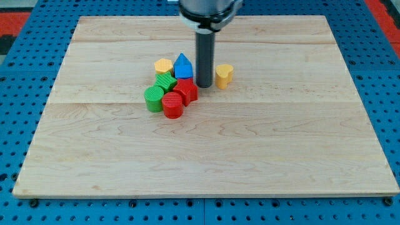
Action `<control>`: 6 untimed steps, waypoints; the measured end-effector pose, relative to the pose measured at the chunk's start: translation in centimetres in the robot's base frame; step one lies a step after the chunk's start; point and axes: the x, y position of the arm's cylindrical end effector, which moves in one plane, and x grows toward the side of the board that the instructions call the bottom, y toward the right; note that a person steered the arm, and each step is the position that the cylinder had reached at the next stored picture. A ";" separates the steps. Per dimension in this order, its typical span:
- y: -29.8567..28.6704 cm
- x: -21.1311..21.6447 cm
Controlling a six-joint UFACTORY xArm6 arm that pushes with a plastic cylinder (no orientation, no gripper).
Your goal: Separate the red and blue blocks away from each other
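Note:
A blue cube and a blue triangle behind it stand in a tight cluster just above the board's middle. A red block of unclear shape (pixel 186 90) sits right below the cube, and a red cylinder (pixel 173 105) lies at the cluster's lower edge. My tip (pixel 204 85) rests on the board just right of the blue cube and the upper red block, close to or touching them. The rod rises straight up from there and hides what lies behind it.
A yellow hexagon block (pixel 163 65) sits left of the blue blocks. Two green blocks (pixel 165 82) (pixel 154 99) form the cluster's left side. A yellow block (pixel 224 75) stands alone right of the rod. The wooden board (pixel 281 156) lies on a blue pegboard.

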 end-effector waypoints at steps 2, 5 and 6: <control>-1.7 2.2; -4.6 -4.0; -3.5 -7.3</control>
